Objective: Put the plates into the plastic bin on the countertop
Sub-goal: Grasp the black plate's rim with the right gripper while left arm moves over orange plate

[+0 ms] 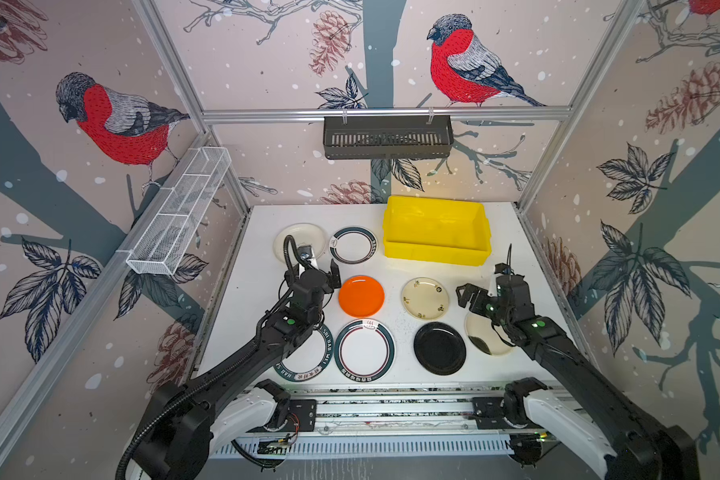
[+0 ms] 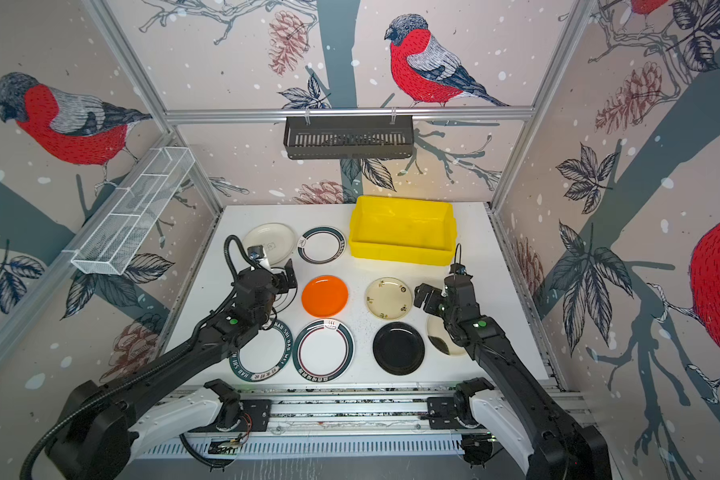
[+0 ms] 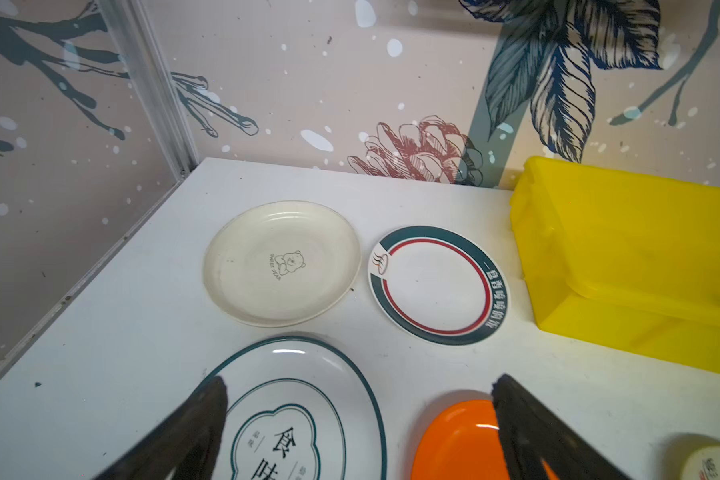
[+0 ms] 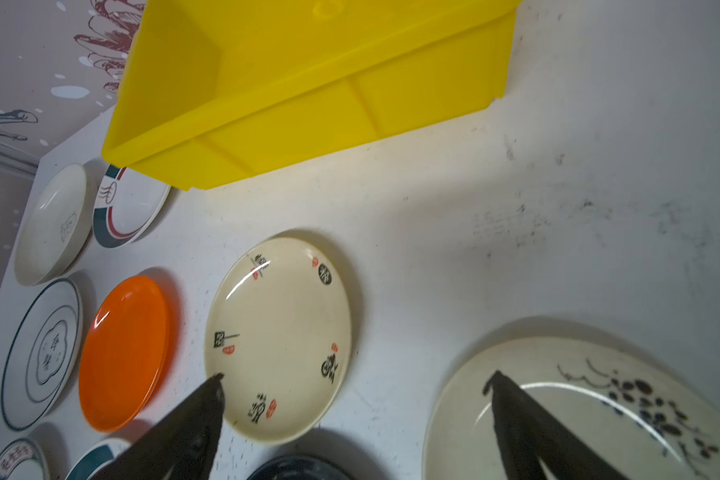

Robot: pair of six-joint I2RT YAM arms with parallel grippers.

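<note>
A black slotted basket (image 1: 387,138) is seen hung from the aluminium rail (image 1: 267,115) on the back wall. A white wire mesh basket (image 1: 179,212), split into compartments, is mounted along the left wall. Walls are covered in wallpaper (image 1: 267,50) printed with red-breasted birds (image 1: 460,62), pinecones (image 1: 329,41) and leaves.

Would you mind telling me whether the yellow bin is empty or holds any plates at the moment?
Empty: in both top views the yellow bin shows only its bare yellow floor, with nothing lying inside.

Lettered plate (image 1: 308,361) half behind left arm (image 1: 242,357)
</note>
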